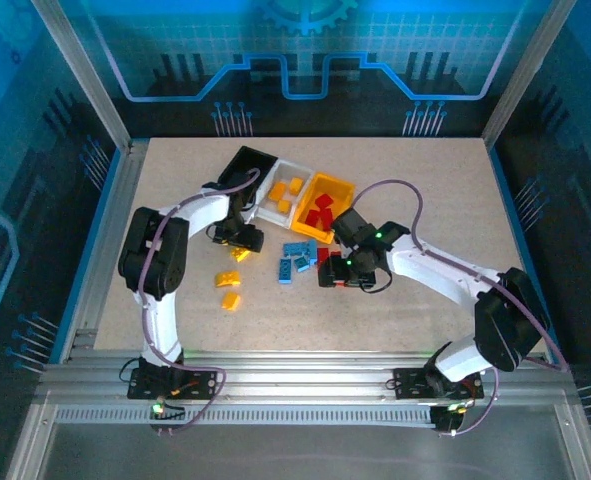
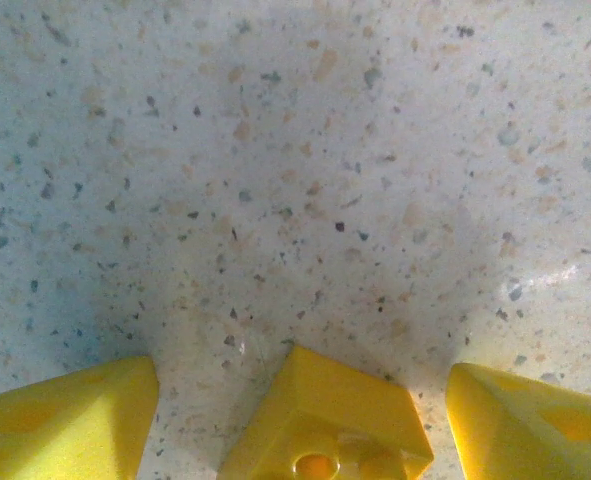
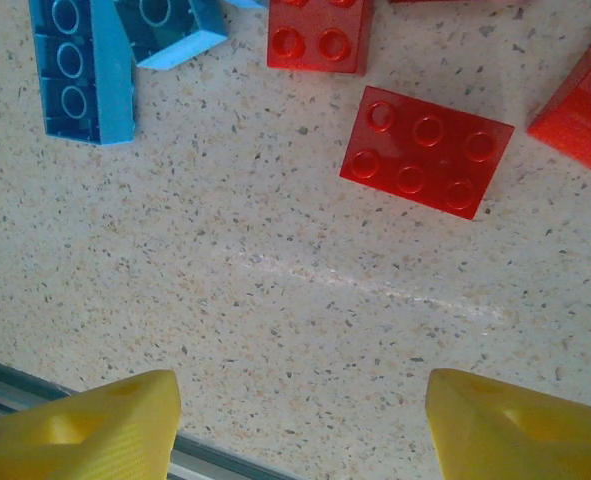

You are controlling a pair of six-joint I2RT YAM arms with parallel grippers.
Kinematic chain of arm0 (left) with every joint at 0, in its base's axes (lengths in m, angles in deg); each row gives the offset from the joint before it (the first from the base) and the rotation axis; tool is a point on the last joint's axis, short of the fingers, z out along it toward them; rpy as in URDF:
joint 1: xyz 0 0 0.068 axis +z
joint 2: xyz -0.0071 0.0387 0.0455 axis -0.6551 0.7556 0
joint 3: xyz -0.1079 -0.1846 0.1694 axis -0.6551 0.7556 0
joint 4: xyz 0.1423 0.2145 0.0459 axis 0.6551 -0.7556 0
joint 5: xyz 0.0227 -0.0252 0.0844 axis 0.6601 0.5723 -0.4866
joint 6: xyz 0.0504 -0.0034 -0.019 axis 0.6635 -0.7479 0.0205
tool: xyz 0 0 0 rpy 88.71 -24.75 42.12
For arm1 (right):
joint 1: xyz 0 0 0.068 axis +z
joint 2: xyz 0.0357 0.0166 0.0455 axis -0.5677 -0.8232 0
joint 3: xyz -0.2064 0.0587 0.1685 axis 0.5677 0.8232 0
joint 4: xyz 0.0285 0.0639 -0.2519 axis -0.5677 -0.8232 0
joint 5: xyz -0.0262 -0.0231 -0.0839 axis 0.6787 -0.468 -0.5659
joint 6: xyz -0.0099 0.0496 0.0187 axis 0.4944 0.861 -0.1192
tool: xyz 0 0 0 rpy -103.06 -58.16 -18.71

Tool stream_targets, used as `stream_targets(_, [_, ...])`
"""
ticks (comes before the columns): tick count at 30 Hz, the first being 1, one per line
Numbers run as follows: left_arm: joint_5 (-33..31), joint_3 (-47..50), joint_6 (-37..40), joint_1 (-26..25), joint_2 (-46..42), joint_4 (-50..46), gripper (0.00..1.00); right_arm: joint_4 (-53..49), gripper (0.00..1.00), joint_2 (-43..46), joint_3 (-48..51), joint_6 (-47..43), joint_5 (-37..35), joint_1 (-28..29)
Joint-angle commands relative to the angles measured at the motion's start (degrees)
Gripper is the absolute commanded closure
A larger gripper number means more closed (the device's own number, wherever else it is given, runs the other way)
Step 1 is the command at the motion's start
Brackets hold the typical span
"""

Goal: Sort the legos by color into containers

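Between the fingers (image 2: 65, 420) of the left gripper (image 1: 237, 240) a yellow brick (image 2: 325, 425) is seen on the table (image 2: 295, 150), one corner pointed away from the wrist. The jaws are spread with a gap on either side of it, so nothing is gripped.

Ahead of the right gripper (image 3: 303, 395), whose jaws are also wide apart and empty, a six-stud red brick (image 3: 427, 152) is found up and slightly to the right, well clear of the fingertips. Its long axis is laid almost along the line between the two fingers, so a turn of the wrist is judged to be needed before it can be pinched across its short side. The right arm is the nearer one to the red bricks and to the yellow-orange bin (image 1: 343, 184); the left arm is nearer the white bin (image 1: 300, 168).

From above, three bins are counted, the black bin (image 1: 255, 158) included. Three yellow bricks are counted loose on the table, the one at the left gripper among them. About three more are seen in the white bin. Several red ones are seen in the yellow-orange bin, too crowded for a sure count. In the right wrist view, four red bricks and three blue bricks (image 3: 75, 70) are counted.
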Motion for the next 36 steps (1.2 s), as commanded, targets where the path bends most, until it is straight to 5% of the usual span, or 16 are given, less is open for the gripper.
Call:
stream_targets(1, [1.5, 1.9, -1.2, 0.1, -2.5, -6.0, 0.23, 0.4, 0.32, -0.8, 0.4, 1.0, -1.3, 1.3])
stream_targets(9, [1.4, 2.9, -1.5, 0.1, -1.7, -6.3, 0.32, 1.3, 0.32, -2.3, 0.2, 1.2, -1.4, 2.6])
stream_targets(22, [4.9, -1.8, -6.8, 0.4, -2.1, -7.8, 0.67, -0.4, 0.32, -1.4, 0.0, -0.1, -3.0, 2.9])
stream_targets(29, [9.6, -6.4, -11.4, 5.7, -6.4, -9.3, 0.67, -1.3, 0.32, -0.4, -0.3, -0.8, -3.3, 2.0])
stream_targets(36, [22.2, -12.1, -23.3, 14.7, -8.6, 0.4, 0.67, -2.6, 0.32, 0.9, -0.4, -2.9, -2.7, -1.6])
